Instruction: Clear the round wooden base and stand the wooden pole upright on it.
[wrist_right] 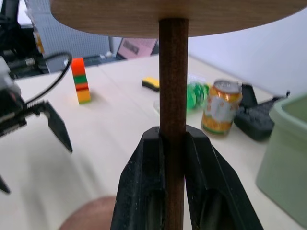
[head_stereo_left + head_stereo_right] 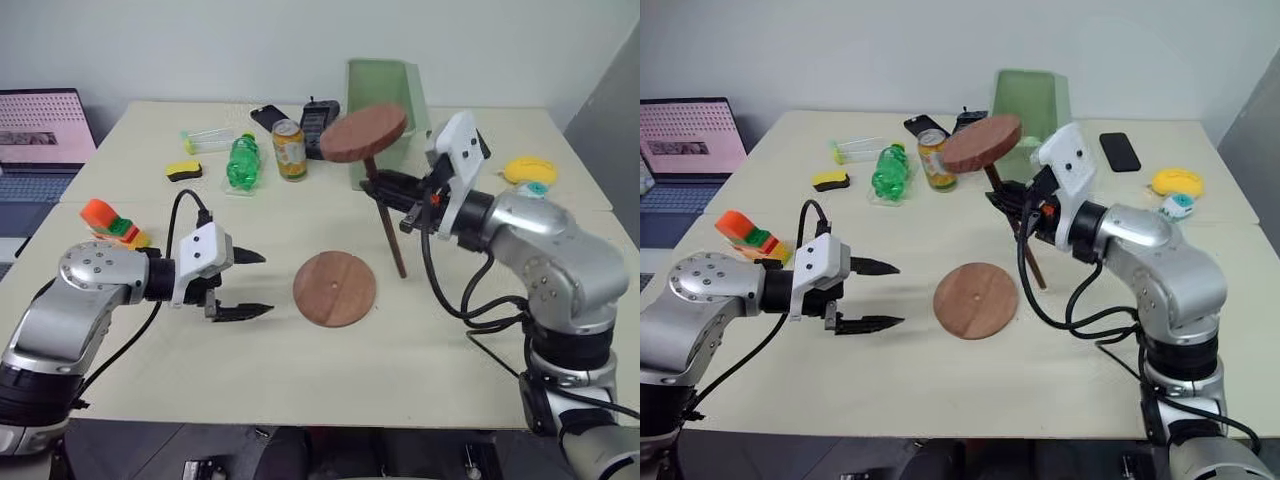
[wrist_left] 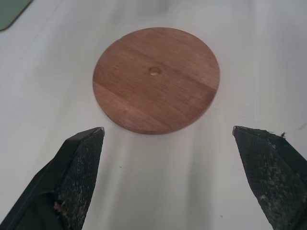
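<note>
Right gripper (image 1: 172, 143) clenched on pole (image 2: 384, 215); pole lifted off table (image 2: 450, 340), tilted, disc end up, lower tip near base's far right edge; base (image 2: 334, 288) flat on table, bare, centre hole visible; left gripper (image 2: 252, 284) released, fingers wide apart, just left of base, not touching; can (image 2: 290, 149), green bottle (image 2: 241, 161), green bin (image 2: 385, 90) behind.

Back of the table (image 2: 200, 380): a green plastic bottle (image 2: 241, 162) lying beside an upright orange drink can (image 2: 290, 149), a pale green bin (image 2: 385, 105) standing behind, a yellow sponge (image 2: 183, 171), and a stack of coloured blocks (image 2: 110, 223) at left
</note>
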You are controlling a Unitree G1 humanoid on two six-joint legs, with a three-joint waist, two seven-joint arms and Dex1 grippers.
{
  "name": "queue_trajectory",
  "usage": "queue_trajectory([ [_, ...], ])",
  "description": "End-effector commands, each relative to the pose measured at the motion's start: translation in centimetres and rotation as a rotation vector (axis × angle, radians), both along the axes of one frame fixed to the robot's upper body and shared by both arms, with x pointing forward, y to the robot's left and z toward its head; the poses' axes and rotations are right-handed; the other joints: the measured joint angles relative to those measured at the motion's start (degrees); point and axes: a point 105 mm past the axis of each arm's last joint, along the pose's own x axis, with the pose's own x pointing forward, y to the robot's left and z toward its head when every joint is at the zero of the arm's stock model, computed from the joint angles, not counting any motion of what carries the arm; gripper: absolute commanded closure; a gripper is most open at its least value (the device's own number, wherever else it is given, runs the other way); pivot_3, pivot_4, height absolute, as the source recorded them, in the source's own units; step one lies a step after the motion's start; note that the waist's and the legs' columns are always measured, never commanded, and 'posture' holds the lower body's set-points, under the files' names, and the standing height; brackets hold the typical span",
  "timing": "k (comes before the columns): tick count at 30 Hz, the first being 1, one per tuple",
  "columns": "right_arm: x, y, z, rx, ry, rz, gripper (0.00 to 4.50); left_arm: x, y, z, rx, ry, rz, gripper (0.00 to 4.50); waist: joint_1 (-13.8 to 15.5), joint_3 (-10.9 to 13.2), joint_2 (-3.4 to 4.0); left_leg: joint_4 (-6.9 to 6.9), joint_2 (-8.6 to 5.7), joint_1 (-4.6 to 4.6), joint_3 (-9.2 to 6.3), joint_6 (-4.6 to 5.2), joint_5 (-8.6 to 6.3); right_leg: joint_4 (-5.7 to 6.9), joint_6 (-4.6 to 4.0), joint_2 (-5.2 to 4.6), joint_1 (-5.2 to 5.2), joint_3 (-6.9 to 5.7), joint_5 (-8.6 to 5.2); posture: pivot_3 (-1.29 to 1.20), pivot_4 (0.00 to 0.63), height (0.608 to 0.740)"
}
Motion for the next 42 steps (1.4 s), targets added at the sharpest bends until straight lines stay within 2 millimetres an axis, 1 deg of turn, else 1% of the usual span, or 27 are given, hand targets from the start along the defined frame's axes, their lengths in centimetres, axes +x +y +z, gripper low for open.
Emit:
queue_trajectory([
  [1, -1.8, 1.2, 1.3, 0.162, -0.112, 0.055, 4.29, -0.6, 0.3, 1.0, 0.041, -0.042, -0.026, 0.0, 0.03, -0.01, -0.01, 0.0, -0.01, 0.0, -0.03, 0.0, 0.0, 0.02, 0.0, 0.01, 0.0, -0.02, 0.0, 0.0, 0.15, 0.74],
  [3, -2.2, 2.2, 0.6, 0.192, -0.11, 0.09, 4.29, -0.7, 0.4, 0.9, 0.064, -0.035, -0.029, 0.0, -0.04, 0.0, 0.0, -0.01, 0.08, 0.03, -0.05, 0.0, 0.0, 0.04, 0.0, 0.03, 0.0, -0.03, 0.0, 0.0, 0.15, 0.74],
  [5, -2.2, 2.8, -0.1, 0.21, -0.101, 0.103, 4.29, -0.7, 0.3, 0.8, 0.077, -0.039, -0.033, 0.0, -0.15, 0.0, 0.01, -0.02, 0.06, 0.05, -0.03, 0.0, 0.0, 0.07, 0.0, 0.07, -0.02, -0.02, -0.01, 0.0, 0.15, 0.74],
  [8, -2.1, 3.5, -1.8, 0.188, -0.094, 0.13, 4.29, -0.4, -0.2, 0.7, 0.072, -0.04, -0.023, 0.0, -0.24, 0.0, 0.01, -0.02, 0.07, 0.08, -0.01, -0.01, 0.0, 0.1, 0.0, 0.09, -0.02, -0.01, -0.01, 0.0, 0.15, 0.74],
  [10, -1.8, 3.6, -2.4, 0.18, -0.095, 0.13, 4.29, -0.4, -0.7, 0.8, 0.059, -0.04, -0.026, 0.0, -0.25, 0.01, 0.01, -0.02, 0.07, 0.08, -0.02, -0.01, 0.0, 0.09, 0.0, 0.09, -0.02, -0.02, -0.01, 0.0, 0.15, 0.74],
  [15, -1.5, 3.7, -3.1, 0.174, -0.101, 0.119, 4.29, -0.3, -1.2, 0.8, 0.059, -0.041, -0.038, 0.0, -0.44, 0.01, 0.01, -0.02, 0.06, 0.08, -0.01, -0.01, 0.01, 0.12, 0.0, 0.12, -0.02, -0.01, -0.01, 0.0, 0.15, 0.74],
  [22, -1.7, 4.1, -4.0, 0.156, -0.102, 0.141, 4.29, -0.1, -1.5, 0.6, 0.061, -0.037, -0.043, 0.0, -0.64, 0.0, 0.01, -0.02, 0.08, 0.08, -0.02, -0.01, 0.01, 0.12, -0.01, 0.12, -0.02, -0.01, -0.01, 0.0, 0.15, 0.74],
  [28, -1.7, 4.6, -4.8, 0.142, -0.123, 0.143, 4.29, -0.1, -1.0, 0.2, 0.096, -0.029, -0.042, 0.0, -0.66, 0.0, 0.01, -0.02, 0.09, 0.09, -0.03, -0.01, 0.0, 0.13, -0.01, 0.12, -0.02, -0.02, -0.01, 0.0, 0.15, 0.74],
  [42, -1.4, 4.4, -5.8, 0.121, -0.135, 0.12, 4.29, -0.3, -0.5, -0.1, 0.095, -0.031, -0.04, 0.0, -0.64, 0.0, 0.0, -0.02, 0.08, 0.09, -0.02, -0.01, 0.01, 0.13, -0.01, 0.13, -0.02, 0.0, -0.01, 0.0, 0.15, 0.74],
])
